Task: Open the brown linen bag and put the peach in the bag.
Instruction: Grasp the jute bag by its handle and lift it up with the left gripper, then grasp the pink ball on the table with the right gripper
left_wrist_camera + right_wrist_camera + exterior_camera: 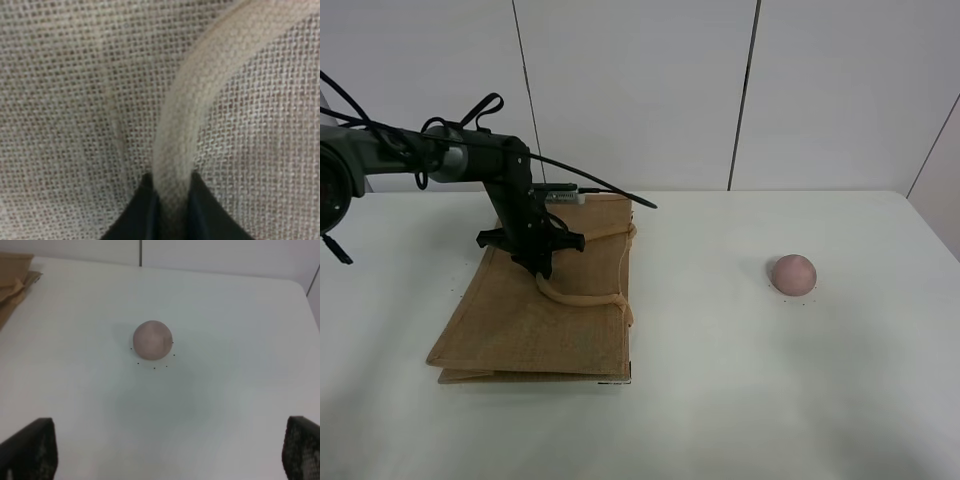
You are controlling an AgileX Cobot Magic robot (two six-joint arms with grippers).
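The place was a robotics lab or test room, not a home or a shop. A broad white table took up nearly the whole view. Behind it stood a wall of smooth white panels parted by thin dark seams. A black robot arm trailing loose cables reached over the table from the left of the high view. On the table lay a flat brown bag and, well apart from it, a peach ringed by small black dots on the tabletop. The light was even and flat.
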